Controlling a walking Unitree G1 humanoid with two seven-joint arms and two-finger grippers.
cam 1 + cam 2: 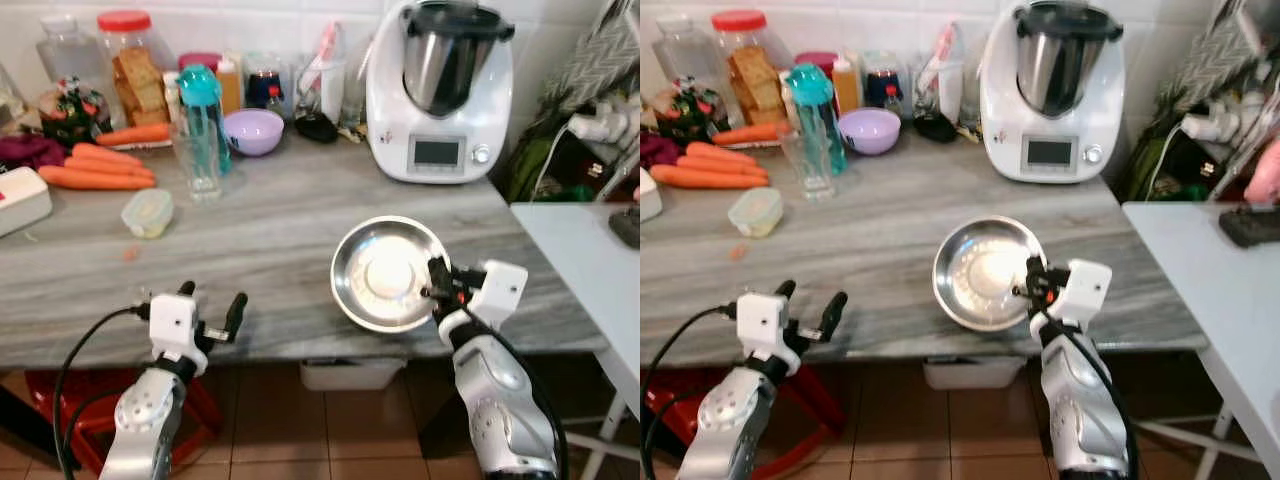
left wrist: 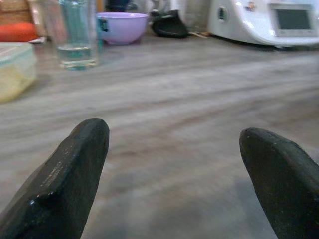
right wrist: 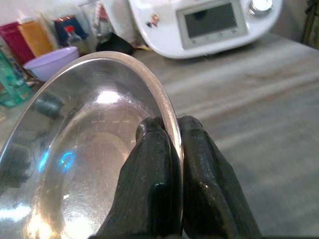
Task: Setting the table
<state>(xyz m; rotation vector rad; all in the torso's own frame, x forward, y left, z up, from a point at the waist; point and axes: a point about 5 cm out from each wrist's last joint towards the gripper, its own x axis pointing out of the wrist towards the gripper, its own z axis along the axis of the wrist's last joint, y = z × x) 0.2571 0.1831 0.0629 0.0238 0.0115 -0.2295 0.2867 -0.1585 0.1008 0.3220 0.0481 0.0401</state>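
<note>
A shiny steel bowl is held up above the counter, near the front edge of the grey wooden counter. My right gripper is shut on the bowl's right rim; in the right wrist view its two black fingers pinch the thin rim between them. My left gripper hovers at the counter's front edge to the left, open with nothing between its fingers. A purple bowl and a clear glass stand further back.
A white kitchen machine stands at the back right. Carrots, jars, a teal bottle and a small lidded tub crowd the back left. A white table adjoins on the right.
</note>
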